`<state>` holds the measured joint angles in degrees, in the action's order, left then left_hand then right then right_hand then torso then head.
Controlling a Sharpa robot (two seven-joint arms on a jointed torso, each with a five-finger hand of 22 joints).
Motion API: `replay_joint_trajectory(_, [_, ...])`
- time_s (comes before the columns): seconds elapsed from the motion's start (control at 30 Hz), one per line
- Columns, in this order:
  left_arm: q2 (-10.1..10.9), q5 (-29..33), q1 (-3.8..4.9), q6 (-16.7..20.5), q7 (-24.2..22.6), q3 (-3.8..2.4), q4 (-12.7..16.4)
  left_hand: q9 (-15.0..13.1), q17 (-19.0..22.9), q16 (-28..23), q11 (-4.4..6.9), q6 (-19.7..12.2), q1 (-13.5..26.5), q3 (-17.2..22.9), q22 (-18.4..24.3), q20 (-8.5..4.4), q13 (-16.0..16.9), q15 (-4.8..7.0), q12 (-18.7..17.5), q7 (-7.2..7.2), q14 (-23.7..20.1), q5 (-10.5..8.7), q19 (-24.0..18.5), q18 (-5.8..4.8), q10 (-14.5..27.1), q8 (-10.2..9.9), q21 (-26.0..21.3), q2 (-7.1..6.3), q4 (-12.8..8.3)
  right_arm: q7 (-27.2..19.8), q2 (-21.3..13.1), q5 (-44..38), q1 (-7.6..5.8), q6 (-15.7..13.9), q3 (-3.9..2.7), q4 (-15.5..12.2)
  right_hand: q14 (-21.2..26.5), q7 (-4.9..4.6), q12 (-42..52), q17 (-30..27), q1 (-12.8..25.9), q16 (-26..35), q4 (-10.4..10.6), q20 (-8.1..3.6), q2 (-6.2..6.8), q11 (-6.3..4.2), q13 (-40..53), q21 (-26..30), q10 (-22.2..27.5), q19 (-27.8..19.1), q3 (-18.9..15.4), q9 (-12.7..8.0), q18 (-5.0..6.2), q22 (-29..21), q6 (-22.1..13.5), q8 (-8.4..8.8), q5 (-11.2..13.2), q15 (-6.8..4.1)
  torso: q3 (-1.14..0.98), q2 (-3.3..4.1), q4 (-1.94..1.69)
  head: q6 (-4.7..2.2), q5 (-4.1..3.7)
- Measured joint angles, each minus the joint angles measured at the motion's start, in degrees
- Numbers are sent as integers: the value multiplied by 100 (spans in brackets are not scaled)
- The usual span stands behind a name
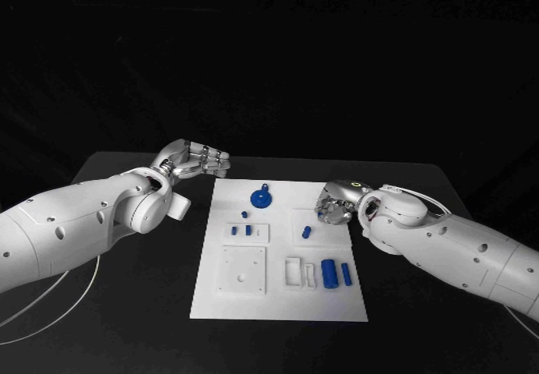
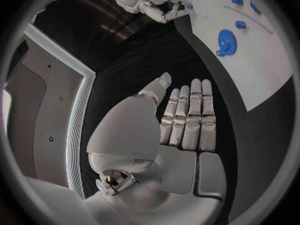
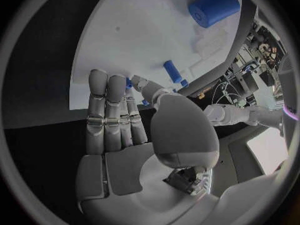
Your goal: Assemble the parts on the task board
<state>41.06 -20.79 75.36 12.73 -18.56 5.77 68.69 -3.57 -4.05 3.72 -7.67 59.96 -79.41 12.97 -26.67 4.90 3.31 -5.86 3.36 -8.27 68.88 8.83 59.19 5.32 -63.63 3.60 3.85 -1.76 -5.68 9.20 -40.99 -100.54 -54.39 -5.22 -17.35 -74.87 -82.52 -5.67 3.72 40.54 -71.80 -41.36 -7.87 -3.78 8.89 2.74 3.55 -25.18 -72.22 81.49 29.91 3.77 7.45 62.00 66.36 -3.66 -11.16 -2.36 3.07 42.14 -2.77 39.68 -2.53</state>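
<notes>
From the head view we saw the task board [image 1: 281, 308] lying in the middle of the black table [image 1: 135, 327]; the left hand [image 1: 198, 162] hung just off the board's far left corner, fingers nearly straight with nothing visibly in them; the right hand [image 1: 337, 204] sat over the board's right edge, and whether it held anything there we could not tell. A blue gear [image 1: 261, 198] lay near the far end, small blue pegs [image 1: 241, 230] mid-board, and a blue cylinder [image 1: 330, 273] toward the near right.

In the left wrist view the left hand [image 2: 187, 117] lay flat, fingers straight and side by side, over bare table beside the board [image 2: 262, 70] — holding nothing; the gear [image 2: 225, 41] sat beyond.

In the right wrist view the right hand [image 3: 119, 112] was curled above the board [image 3: 137, 40], a small blue peg between its thumb and fingertips; another small peg lay just past the fingertips, the cylinder [image 3: 213, 8] further on.

We judged the chief risk to be a sweeping approach — the fingers could nudge that peg and roll it off the board edge.
</notes>
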Motion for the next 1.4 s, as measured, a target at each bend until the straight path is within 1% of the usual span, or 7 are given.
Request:
replay_joint_trajectory(0.2, [0,0,0,0,-3,0,-1,0,0,0,0,0,0,0,23,0,0,0,0,0,0,0,0,0,0,0,0,0,0,34,27,-90,-17,-11,35,11,-22,27,2,16,-121,-20,-118,0,-121,-45,-7,-1,-228,21,226,8,-13,97,263,2,273,-18,1,0,0,5,3])
replay_joint_trajectory(0.27, [0,0,0,-1,-3,0,-2,0,1,0,0,0,0,0,23,0,0,0,0,0,0,0,0,0,0,0,0,0,0,57,39,-137,-23,-19,48,12,-38,61,-26,24,-129,-35,-131,-39,-129,-92,-9,-154,-359,61,245,8,-44,201,387,16,273,-63,1,0,1,8,4])
replay_joint_trajectory(0.4, [0,0,0,-3,-3,0,-2,0,1,0,0,0,0,0,37,0,0,0,0,0,0,0,0,0,0,0,0,0,0,122,66,-272,-34,-46,82,13,-28,89,-42,41,-144,-41,-215,-50,-144,-131,-6,-204,-438,72,258,8,-51,344,470,16,274,-72,-1,-1,1,15,4])
replay_joint_trajectory(0.67, [0,0,0,-6,0,0,-5,0,1,0,0,0,0,0,49,0,0,0,0,0,0,0,0,0,0,0,0,0,0,220,107,-487,-40,-96,123,6,-27,100,-35,58,-120,-42,-268,-56,-168,-139,23,-153,-470,79,238,15,-94,561,486,15,274,-72,-4,-1,3,27,4])
replay_joint_trajectory(1.0, [0,-1,0,-10,8,-1,-6,0,-1,0,0,-35,19,-1,67,-16,0,0,0,-6,0,0,15,-1,0,0,0,19,-2,314,134,-643,-18,-220,151,-22,-48,104,-36,88,-121,-42,-369,-85,-165,-132,21,-152,-520,125,608,15,-179,784,543,15,183,-91,-4,-2,7,24,4])
replay_joint_trajectory(1.2, [-1,-4,0,-12,14,-1,-8,0,-6,0,0,-40,19,-16,67,-31,1,0,0,0,0,0,31,-2,0,0,0,19,-16,370,123,-686,5,-298,156,-63,-69,104,-41,99,-121,-41,-380,-122,-164,-137,15,-201,-558,164,708,11,-233,903,583,17,116,-106,-4,-2,3,19,10])
replay_joint_trajectory(1.4, [-1,-6,0,-14,20,-1,-8,0,-6,0,10,-40,19,-16,80,-31,0,0,0,0,0,-1,30,-2,10,0,0,19,-16,426,93,-714,53,-324,80,-142,-54,127,-64,110,-75,-42,-374,-132,-117,-143,-8,-201,-570,174,778,8,-220,1045,605,19,39,-121,-5,-1,3,21,14])
